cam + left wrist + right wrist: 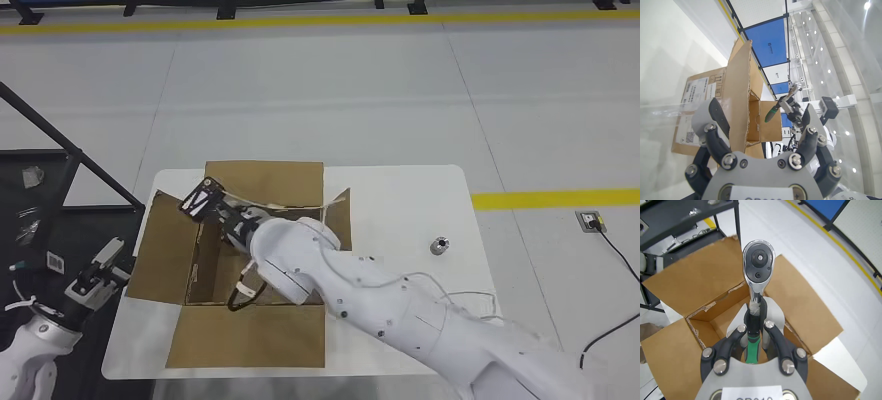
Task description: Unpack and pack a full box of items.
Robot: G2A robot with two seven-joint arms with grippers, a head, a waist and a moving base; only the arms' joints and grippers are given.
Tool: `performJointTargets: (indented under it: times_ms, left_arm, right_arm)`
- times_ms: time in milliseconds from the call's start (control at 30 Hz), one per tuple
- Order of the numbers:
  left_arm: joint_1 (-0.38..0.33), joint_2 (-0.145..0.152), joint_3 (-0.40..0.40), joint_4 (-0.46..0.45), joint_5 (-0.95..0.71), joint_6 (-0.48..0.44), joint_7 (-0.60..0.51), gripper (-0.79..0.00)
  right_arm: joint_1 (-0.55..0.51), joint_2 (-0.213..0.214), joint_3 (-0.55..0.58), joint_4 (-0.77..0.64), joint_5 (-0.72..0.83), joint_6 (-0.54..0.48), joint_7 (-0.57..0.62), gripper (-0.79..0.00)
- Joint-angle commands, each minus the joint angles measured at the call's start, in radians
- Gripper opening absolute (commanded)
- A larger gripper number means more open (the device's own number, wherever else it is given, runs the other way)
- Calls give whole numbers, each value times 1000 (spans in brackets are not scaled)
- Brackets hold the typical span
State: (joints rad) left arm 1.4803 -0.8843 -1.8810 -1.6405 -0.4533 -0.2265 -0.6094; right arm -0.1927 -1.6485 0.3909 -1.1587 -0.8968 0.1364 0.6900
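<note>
Ratchet [758, 262]: held up over the box [265, 180]. In the top view its chrome head points to the box's 10 o'clock corner, and the green handle runs back through the right jaws. Right jaws are nearly closed, clamped on the black neck just above the green grip, touching nothing else.

Box sits open on the tabletop [410, 200], flaps folded out. We see bare cardboard in the inside corner under the tool. Socket [439, 245] stands alone on the tabletop at 3 o'clock of the box, well apart from it.

Left jaws are spread wide and hold nothing. They sit at the box's 8 o'clock, just beside the 9 o'clock flap; touching or not, we cannot tell.

Step, our call: pack half, ratchet on its way in, with the socket still outside. It could be the unpack half instead; the frames don't settle it.

Next move, if packing: lower the tool into the box, then open. Watch the handle end below the jaws, as it may catch a flap.
</note>
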Motion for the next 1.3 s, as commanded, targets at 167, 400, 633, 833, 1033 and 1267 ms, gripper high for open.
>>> performJointTargets:
  times_ms: [167,400,633,833,1033,1267]
  left_arm:
    - [-81,7,33,-12,96,92,-24,0]
    - [-124,6,72,-15,133,101,-42,0]
    - [-135,5,81,-7,145,100,-52,0]
    - [-132,4,73,-9,144,102,-54,0]
    - [-137,3,79,-12,152,109,-53,0]
    - [-137,1,80,-10,157,112,-45,0]
  right_arm:
    - [-26,-87,-38,272,55,-22,-69,-785]
    - [-53,-143,-53,474,61,-71,-81,-785]
    - [-61,-189,-52,633,67,-118,-65,-785]
    - [-50,-211,-46,718,52,-162,-32,-785]
    - [-47,-229,-42,764,33,-174,4,-785]
    - [-40,-247,-22,795,36,-194,-17,-274]
